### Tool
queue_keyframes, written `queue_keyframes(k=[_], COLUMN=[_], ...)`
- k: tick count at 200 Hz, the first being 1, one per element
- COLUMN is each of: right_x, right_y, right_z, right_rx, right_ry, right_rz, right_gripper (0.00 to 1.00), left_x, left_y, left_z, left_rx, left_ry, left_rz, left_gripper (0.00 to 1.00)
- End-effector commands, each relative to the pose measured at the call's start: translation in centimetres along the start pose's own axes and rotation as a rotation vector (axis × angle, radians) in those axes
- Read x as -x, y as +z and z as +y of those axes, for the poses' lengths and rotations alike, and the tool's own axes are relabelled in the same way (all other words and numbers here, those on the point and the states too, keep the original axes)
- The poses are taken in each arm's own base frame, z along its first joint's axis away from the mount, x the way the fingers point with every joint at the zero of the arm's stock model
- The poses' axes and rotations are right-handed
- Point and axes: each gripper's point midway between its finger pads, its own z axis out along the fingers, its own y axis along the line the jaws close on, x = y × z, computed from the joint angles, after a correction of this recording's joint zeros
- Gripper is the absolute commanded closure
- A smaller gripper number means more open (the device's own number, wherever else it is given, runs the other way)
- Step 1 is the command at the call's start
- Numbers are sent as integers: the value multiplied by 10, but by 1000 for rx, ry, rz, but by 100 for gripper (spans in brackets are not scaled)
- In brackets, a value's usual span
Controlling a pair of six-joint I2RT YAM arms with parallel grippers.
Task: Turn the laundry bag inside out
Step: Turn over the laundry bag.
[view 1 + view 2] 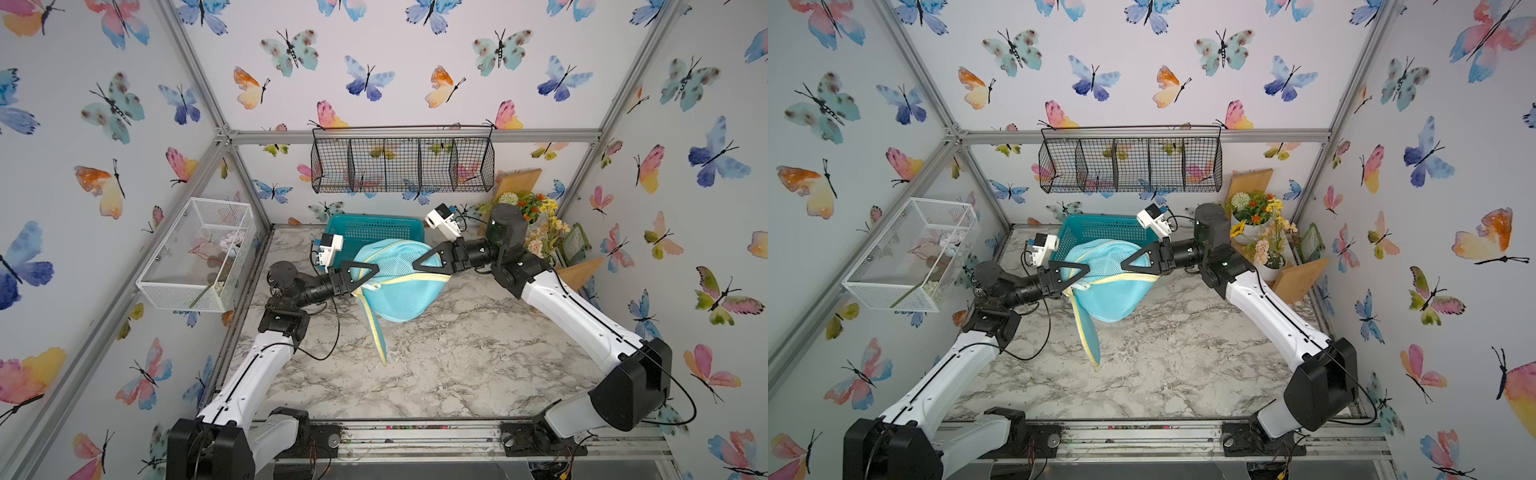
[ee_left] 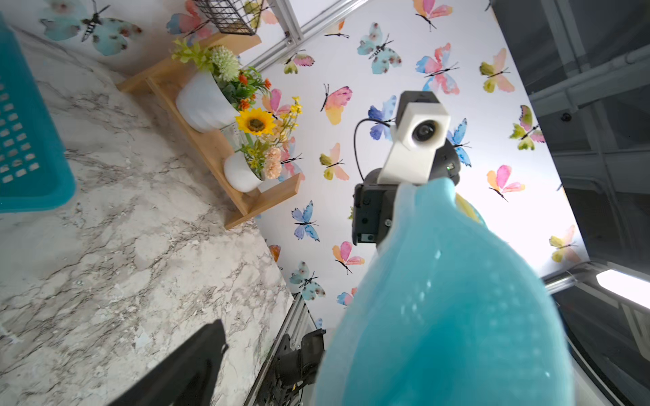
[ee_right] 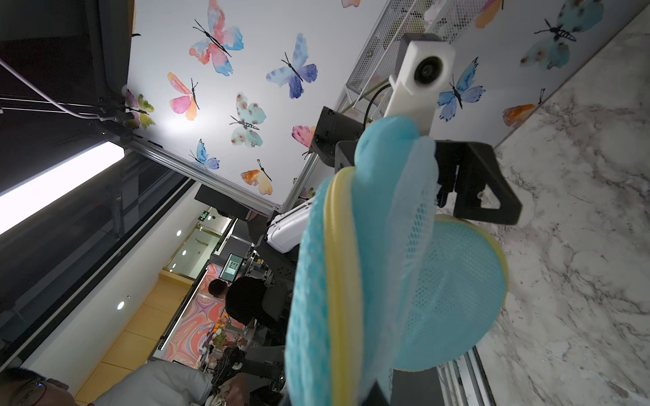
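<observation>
Above the far middle of the table [image 1: 457, 353] the laundry bag [image 1: 399, 295] hangs aloft, right gripper [image 1: 419, 263] pinched shut on its yellow-piped seam, left gripper [image 1: 370, 275] spread wide against the mesh (judged light, limp and slippery; the firmer piping looks the best hold).

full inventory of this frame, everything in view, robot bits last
laundry bag: one, light turquoise mesh with yellow piping, hanging between both grippers
plastic basket: one, teal, slotted, back of table behind the bag
wire basket: one, black, hung on back wall
mesh basket: one, white, on left wall
flower pots: two, white, on the shelf
wooden shelf: one, light wood, back right corner
table: one, grey-white marble
left gripper: one, black, open, bag draped over one finger
right gripper: one, black, shut on the bag
</observation>
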Motion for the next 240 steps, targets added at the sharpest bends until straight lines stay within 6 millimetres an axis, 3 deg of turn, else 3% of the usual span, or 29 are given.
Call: queue_keyframes(k=[1,20,40,52,98,110,130,153,191,217,240], right_x=[6,5,4,6,-1,-2,1,15,45,53,46], right_y=[-2,-1,1,1,6,7,8,-2,-44,-57,-67], right_z=[9,-2,-10,-13,-16,-18,-25,-48,-76,-91,-114], right_rx=[33,30,36,35,48,48,20,-117,-337,-465,-565], right_ry=[-96,-73,-52,-48,-12,-3,0,22,130,247,404], right_rz=[-10,-2,19,19,59,67,53,1,-155,-249,-305], right_gripper=[97,97,97,97,97,97,98,93,48,28,15], left_x=[2,10,10,8,5,6,8,13,34,54,66], left_y=[-6,-8,-4,0,17,21,29,34,31,22,17], left_z=[-63,-81,-80,-74,-58,-56,-45,-21,17,38,49], left_rx=[-188,-264,-280,-259,-153,-145,-106,18,290,505,662], left_ry=[75,72,47,40,48,49,31,18,75,153,233], left_rz=[-1,-28,-8,14,71,88,113,120,59,-69,-170], left_gripper=[14,36,63,67,61,70,96,100,100,100,100])
